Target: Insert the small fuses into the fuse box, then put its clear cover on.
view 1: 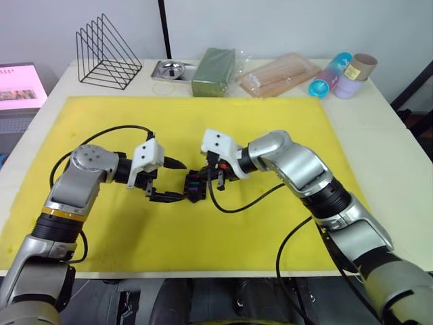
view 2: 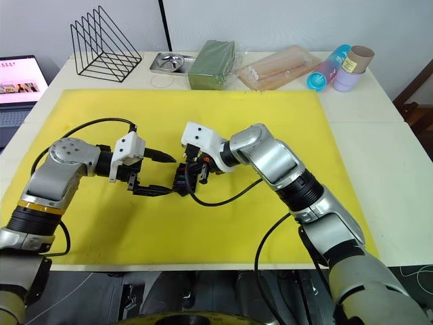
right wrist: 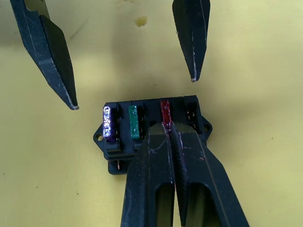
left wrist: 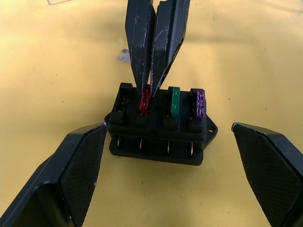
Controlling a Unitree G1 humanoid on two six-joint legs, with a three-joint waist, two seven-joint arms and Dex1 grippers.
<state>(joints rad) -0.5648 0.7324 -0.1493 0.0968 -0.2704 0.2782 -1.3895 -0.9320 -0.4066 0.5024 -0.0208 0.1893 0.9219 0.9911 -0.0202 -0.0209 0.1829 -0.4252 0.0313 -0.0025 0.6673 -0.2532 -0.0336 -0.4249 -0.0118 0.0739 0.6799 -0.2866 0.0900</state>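
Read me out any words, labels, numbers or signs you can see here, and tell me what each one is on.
No text can be read in full.
Laptop screen: rows of small writing and a picture, too blurred to read.
Cardboard tube: a pale label with print, too small to read.
Purple fuse: a pale raised mark on its top, not legible.
Fuse box, green fuse and red fuse: no readable marking.

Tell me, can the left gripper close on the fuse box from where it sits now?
Probably yes. The left gripper is open with a finger on either side of the fuse box, and nothing lies between either finger and the box. The right gripper is shut on the red fuse from above, clear of the sides.
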